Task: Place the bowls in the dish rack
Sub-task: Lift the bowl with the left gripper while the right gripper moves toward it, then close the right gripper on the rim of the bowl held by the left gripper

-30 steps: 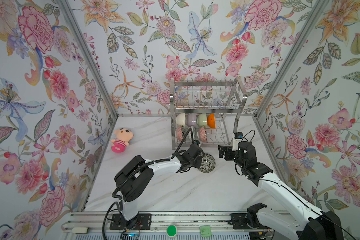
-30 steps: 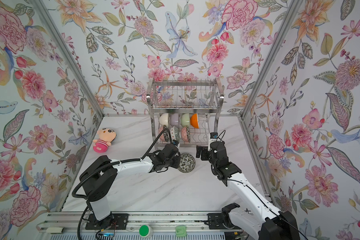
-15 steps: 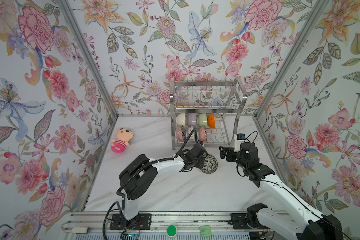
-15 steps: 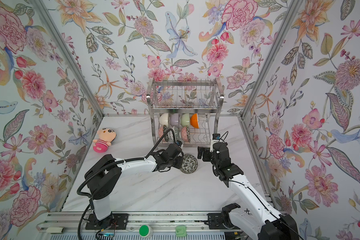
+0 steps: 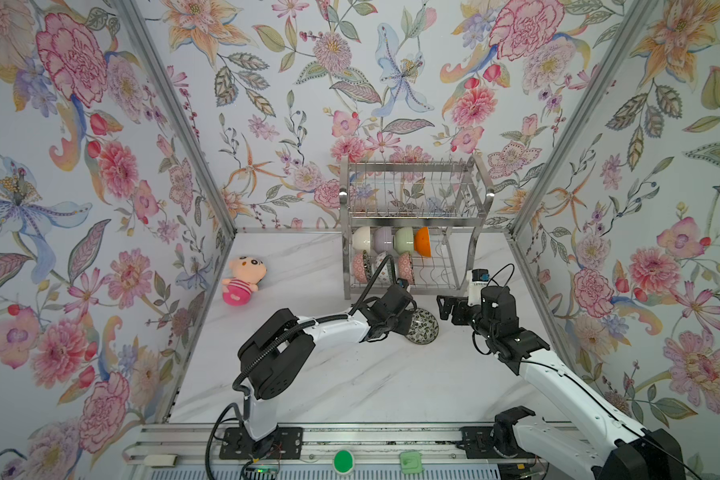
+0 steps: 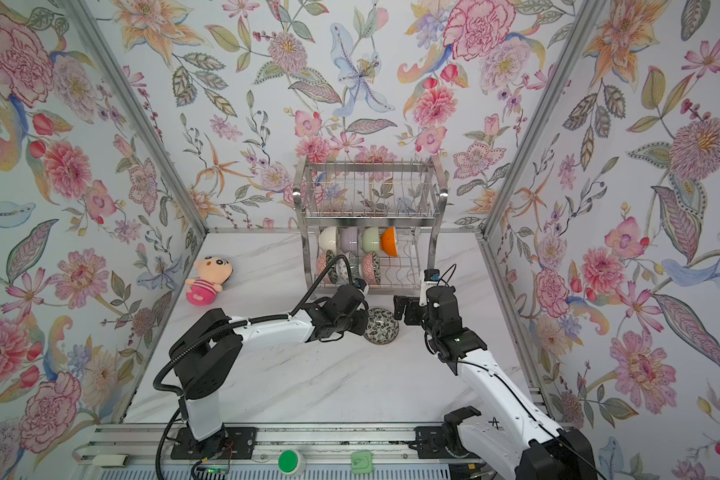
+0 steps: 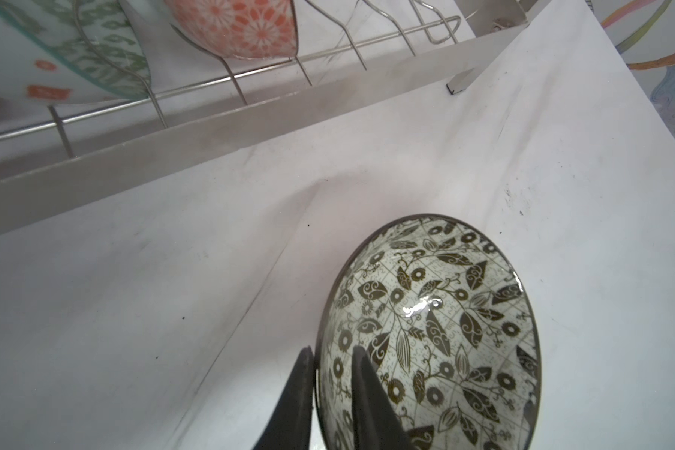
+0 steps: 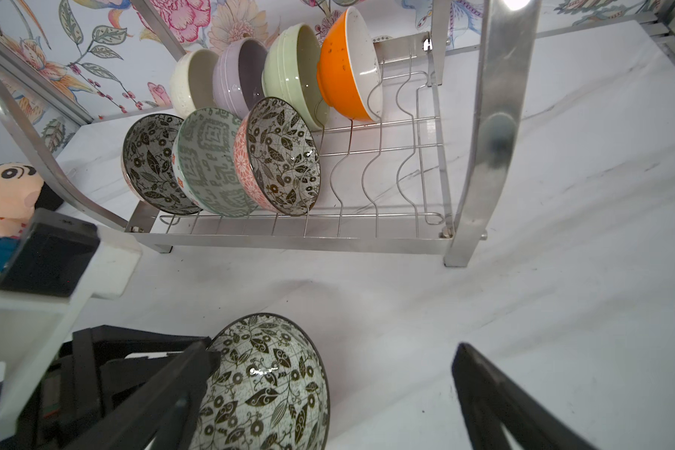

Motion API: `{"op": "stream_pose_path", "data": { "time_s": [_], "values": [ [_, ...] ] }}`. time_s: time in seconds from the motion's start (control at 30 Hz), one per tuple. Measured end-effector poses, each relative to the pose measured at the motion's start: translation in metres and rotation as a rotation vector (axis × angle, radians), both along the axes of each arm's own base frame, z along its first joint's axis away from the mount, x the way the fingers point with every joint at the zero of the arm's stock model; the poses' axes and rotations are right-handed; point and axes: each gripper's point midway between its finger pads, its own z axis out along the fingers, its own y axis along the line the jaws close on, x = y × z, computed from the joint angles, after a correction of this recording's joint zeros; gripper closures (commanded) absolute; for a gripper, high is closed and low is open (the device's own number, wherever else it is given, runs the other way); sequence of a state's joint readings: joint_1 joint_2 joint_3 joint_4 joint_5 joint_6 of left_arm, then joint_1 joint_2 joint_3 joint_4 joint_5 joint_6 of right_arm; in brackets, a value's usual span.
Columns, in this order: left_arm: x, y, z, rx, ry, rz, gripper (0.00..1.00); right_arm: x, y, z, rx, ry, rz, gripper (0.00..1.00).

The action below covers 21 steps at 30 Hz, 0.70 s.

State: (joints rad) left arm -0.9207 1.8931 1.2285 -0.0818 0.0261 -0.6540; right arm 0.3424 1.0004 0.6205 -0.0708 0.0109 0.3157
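Straddling the bowl (image 7: 444, 311) rim, left end effector (image 7: 332, 352): clamp indeterminate; right end effector (image 8: 335, 350) gapes wide. Likely stiff, slick, brittle ceramic; pinch the rim.

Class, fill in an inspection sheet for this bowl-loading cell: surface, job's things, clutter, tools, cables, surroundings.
Surface: white marbled table, a few dark specks.
Job's things: dish rack, lower tier, holds four plain bowls behind three patterned bowls, all on edge; upper tier: nothing seen; loose bowl tilted on the table before it.
Clutter: pink plush doll lying left of the rack.
Tools: left tool astride the loose bowl's rim, grip unclear; right tool wide open, empty, beside that bowl.
Cables: black cable arcs from the left wrist before the rack.
Surroundings: floral walls on three sides.
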Motion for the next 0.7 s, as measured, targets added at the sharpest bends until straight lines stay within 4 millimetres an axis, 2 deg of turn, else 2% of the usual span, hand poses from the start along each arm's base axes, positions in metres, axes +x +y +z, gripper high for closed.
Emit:
{"op": "stream_pose_path", "data": {
  "time_s": [0.47,0.57,0.7],
  "values": [
    [0.005,0.005,0.004,0.009,-0.017,0.001,0.58,0.0,-0.001,0.0,0.006,0.003,-0.003,0.01],
    [0.008,0.009,0.015,0.0,-0.038,0.005,0.56,0.0,0.0,0.0,0.016,0.006,-0.001,0.01],
    [0.016,0.024,0.035,-0.018,-0.073,0.025,0.53,-0.001,0.002,0.0,0.029,0.012,0.01,0.01]
  ]
}}
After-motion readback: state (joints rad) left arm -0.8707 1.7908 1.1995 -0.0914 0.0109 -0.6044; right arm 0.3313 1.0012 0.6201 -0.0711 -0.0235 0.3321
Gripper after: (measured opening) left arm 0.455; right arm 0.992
